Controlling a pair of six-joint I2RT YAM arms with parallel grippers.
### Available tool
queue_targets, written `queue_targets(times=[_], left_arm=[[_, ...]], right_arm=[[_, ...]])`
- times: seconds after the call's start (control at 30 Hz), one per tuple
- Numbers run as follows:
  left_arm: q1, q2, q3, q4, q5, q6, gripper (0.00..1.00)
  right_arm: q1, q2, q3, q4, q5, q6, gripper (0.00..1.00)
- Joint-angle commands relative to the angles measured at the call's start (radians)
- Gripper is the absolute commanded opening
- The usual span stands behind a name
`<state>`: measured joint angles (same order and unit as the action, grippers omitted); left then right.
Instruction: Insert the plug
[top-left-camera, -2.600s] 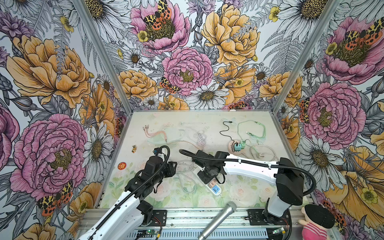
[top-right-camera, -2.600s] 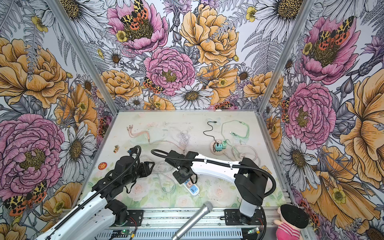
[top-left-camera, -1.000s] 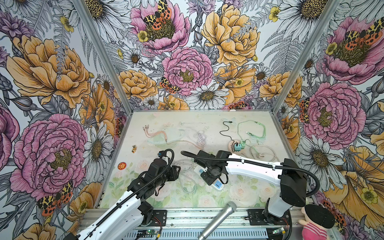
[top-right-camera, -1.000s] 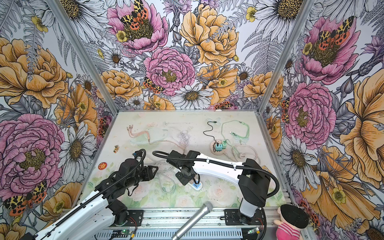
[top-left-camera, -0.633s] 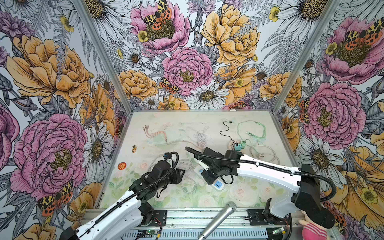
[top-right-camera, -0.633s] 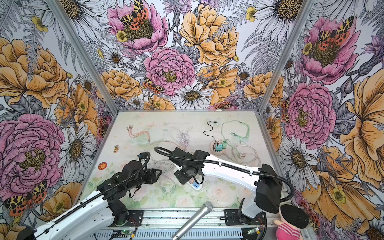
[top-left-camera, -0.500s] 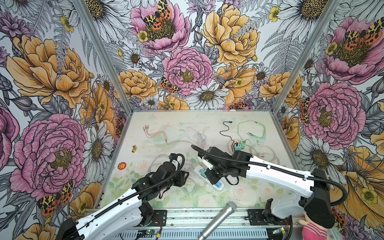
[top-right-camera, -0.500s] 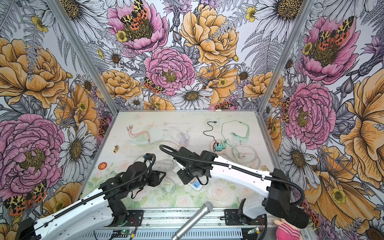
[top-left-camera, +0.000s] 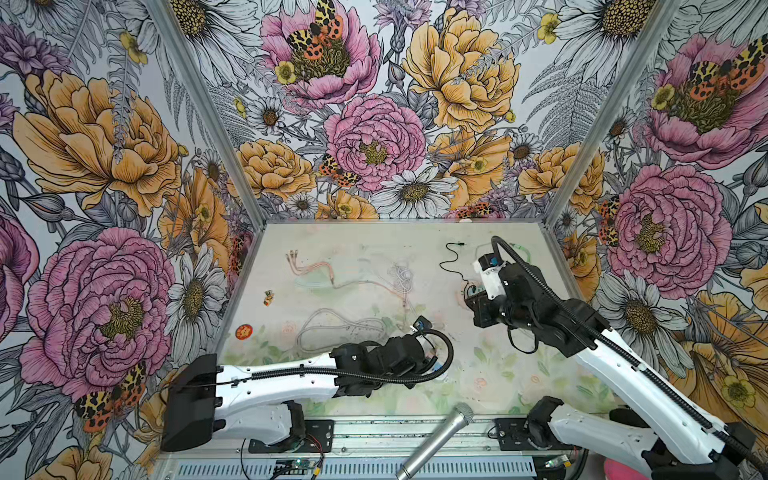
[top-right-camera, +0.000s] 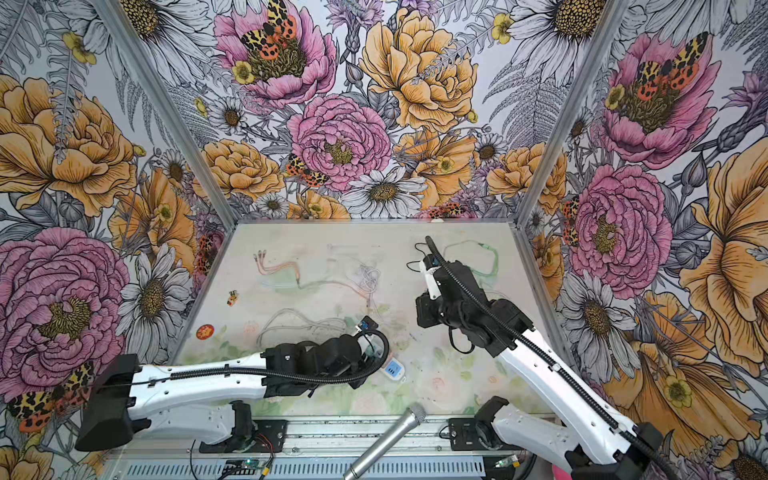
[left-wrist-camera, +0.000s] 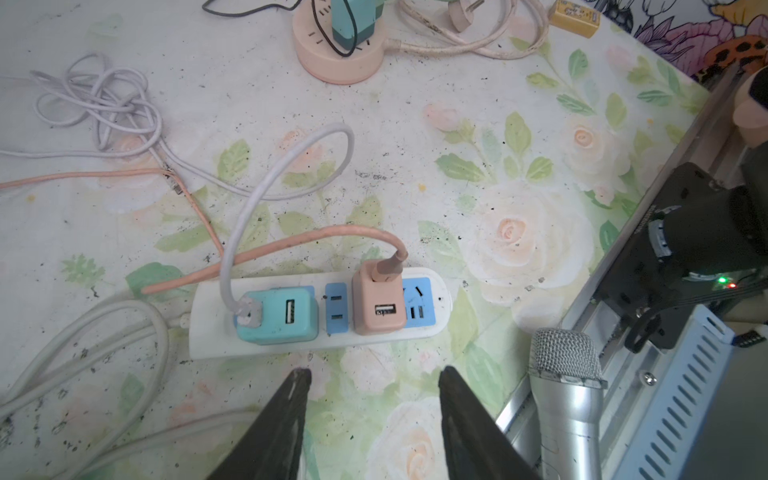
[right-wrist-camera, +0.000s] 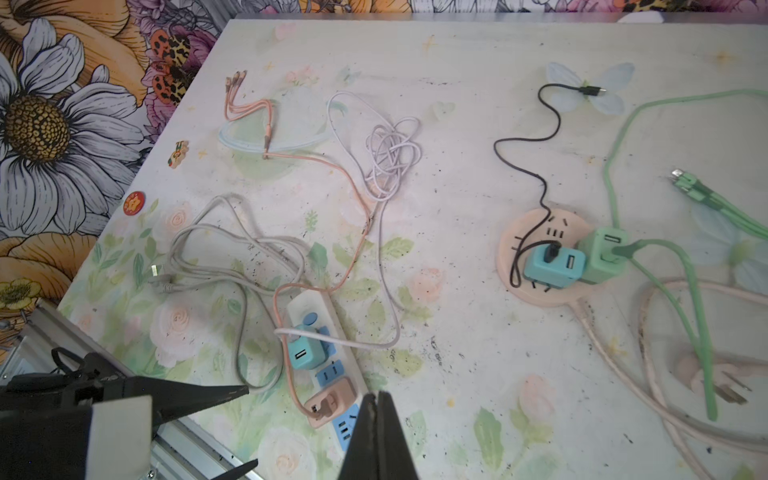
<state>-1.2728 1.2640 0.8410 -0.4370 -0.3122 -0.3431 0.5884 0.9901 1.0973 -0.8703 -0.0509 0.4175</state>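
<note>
Peach plastic marks the plug (left-wrist-camera: 378, 307), a small adapter block seated upright in the white power strip (left-wrist-camera: 208, 328) with a peach cable (left-wrist-camera: 291, 245) arching out of its top. A teal adapter (left-wrist-camera: 276, 316) sits in the same strip nearer the strip's own thick cord (left-wrist-camera: 124, 332), with a white cable (left-wrist-camera: 257, 199) looping up from it. One free blue socket (left-wrist-camera: 336, 309) shows between the two blocks. The strip lies near the front edge of the counter (left-wrist-camera: 519, 124), about midway along it. In a top view only its blue-and-white end (top-right-camera: 394, 369) peeks out past the left arm.

The left tool (left-wrist-camera: 370, 374) is released. Its two dark fingers (left-wrist-camera: 291, 399) are spread with nothing between them, tips just short of the strip's long side and not touching it. The right tool (right-wrist-camera: 378, 399) is clenched on nothing, its fingers pressed flat together, and it hangs over the right half of the counter, well apart from the strip.

Toward the right edge a round peach socket (right-wrist-camera: 536, 224) carries a second teal adapter (right-wrist-camera: 552, 266) and a green one (right-wrist-camera: 602, 253). A silver microphone (left-wrist-camera: 565, 374) leans in over the front edge.
</note>
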Motion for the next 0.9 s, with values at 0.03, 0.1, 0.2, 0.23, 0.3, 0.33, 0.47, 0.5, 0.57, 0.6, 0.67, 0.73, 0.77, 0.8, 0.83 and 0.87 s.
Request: queue_targets(times=[0.03,0.1,0.2,0.23,0.3,0.33,0.47,0.5,0.57,0.6,0.67,0.73,0.77,0.8,0.83,0.87], left_arm=[[0.001,0.058,0.056,0.016,-0.029,0.078,0.57],[0.003,0.082,0.065,0.026,-0.012,0.092,0.59],[0.003,0.127,0.078,0.03,0.006,0.101,0.59],[0.004,0.141,0.079,0.037,0.017,0.105,0.59],[0.009,0.165,0.083,0.051,0.047,0.11,0.59],[0.01,0.178,0.087,0.057,0.06,0.113,0.59],[0.017,0.221,0.101,0.074,0.078,0.121,0.57],[0.024,0.232,0.106,0.073,0.082,0.118,0.56],[0.035,0.244,0.108,0.081,0.079,0.109,0.54],[0.043,0.248,0.105,0.091,0.085,0.103,0.53],[0.056,0.249,0.097,0.108,0.091,0.09,0.52],[0.068,0.248,0.092,0.11,0.09,0.082,0.51],[0.07,0.248,0.089,0.11,0.091,0.078,0.51],[0.074,0.248,0.088,0.11,0.093,0.079,0.51],[0.076,0.251,0.085,0.11,0.096,0.079,0.5],[0.075,0.255,0.086,0.11,0.096,0.079,0.5]], right_arm=[[-0.105,-0.034,-0.059,0.061,-0.116,-0.016,0.04],[-0.136,-0.041,-0.078,0.073,-0.136,-0.014,0.07],[-0.17,-0.039,-0.102,0.094,-0.168,-0.01,0.09],[-0.18,-0.038,-0.109,0.101,-0.175,-0.008,0.09],[-0.194,-0.034,-0.12,0.117,-0.188,-0.005,0.11],[-0.2,-0.032,-0.124,0.123,-0.193,-0.004,0.11],[-0.216,-0.021,-0.134,0.143,-0.216,-0.002,0.11],[-0.219,-0.018,-0.134,0.146,-0.223,-0.002,0.11],[-0.223,-0.019,-0.138,0.15,-0.23,-0.002,0.11],[-0.224,-0.02,-0.141,0.152,-0.23,-0.002,0.11],[-0.226,-0.022,-0.147,0.154,-0.231,-0.002,0.11],[-0.228,-0.022,-0.154,0.158,-0.237,-0.002,0.11],[-0.229,-0.02,-0.159,0.159,-0.241,-0.002,0.12],[-0.229,-0.021,-0.161,0.161,-0.244,-0.003,0.12],[-0.231,-0.019,-0.164,0.162,-0.246,-0.002,0.12],[-0.232,-0.018,-0.166,0.164,-0.248,-0.005,0.12]])
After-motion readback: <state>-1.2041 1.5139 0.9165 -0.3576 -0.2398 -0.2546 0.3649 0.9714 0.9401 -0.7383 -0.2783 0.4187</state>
